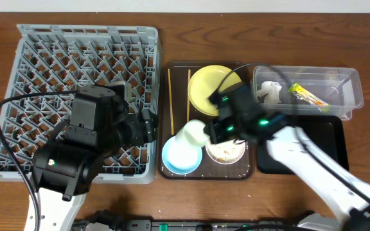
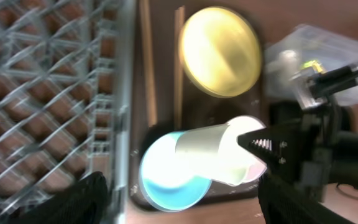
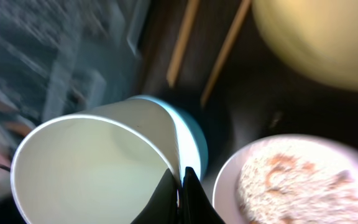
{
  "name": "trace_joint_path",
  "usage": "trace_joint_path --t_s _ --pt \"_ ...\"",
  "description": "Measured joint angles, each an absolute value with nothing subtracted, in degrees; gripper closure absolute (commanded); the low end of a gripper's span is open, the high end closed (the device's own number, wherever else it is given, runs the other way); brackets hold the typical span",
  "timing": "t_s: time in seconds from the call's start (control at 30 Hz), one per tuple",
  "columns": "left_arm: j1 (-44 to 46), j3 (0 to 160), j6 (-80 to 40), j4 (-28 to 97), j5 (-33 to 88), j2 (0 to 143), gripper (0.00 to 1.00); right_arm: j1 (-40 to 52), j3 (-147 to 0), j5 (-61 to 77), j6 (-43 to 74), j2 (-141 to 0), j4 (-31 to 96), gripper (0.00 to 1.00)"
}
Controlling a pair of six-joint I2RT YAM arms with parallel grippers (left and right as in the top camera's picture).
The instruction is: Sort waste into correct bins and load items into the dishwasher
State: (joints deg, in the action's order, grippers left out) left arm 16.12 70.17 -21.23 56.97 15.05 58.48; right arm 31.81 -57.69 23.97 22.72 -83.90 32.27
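My right gripper (image 1: 212,131) (image 3: 182,193) is shut on the rim of a pale paper cup (image 1: 194,133) (image 3: 92,168) (image 2: 213,152), held tilted over the light blue bowl (image 1: 180,157) (image 2: 166,186). Beside it stands the small white bowl (image 1: 226,151) (image 3: 303,180) with tan crumbs. The yellow plate (image 1: 207,86) (image 2: 221,51) and the chopsticks (image 1: 169,102) (image 2: 146,68) lie on the brown tray (image 1: 172,172). The tissue (image 1: 270,92) and wrapper (image 1: 308,96) lie in the clear container (image 1: 349,96). My left gripper (image 1: 149,125) (image 2: 185,208) is open and empty at the grey dish rack's (image 1: 76,64) right edge.
The black tray (image 1: 336,144) lies under my right arm, in front of the clear container. The dish rack fills the left half of the table and holds no dishes. Cables trail across the rack and over the yellow plate.
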Motion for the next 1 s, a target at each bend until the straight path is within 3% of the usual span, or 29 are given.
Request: trace_joint_path --t_s 0.3,0.57,1.0 --pt "16.12 70.17 -21.45 43.75 36.45 58.85 0.16 14.98 -60.12 51.66 20.58 -72.36 13.15 0.99" --pt "16.12 70.17 -21.89 36.14 52.77 59.13 0.11 14.98 -60.2 67.4 22.87 -72.36 5.3 0.99" --pt "15.42 70.17 -23.22 35.11 57.8 58.96 0.09 14.57 -60.2 75.64 28.42 -72.36 -8.45 0.99"
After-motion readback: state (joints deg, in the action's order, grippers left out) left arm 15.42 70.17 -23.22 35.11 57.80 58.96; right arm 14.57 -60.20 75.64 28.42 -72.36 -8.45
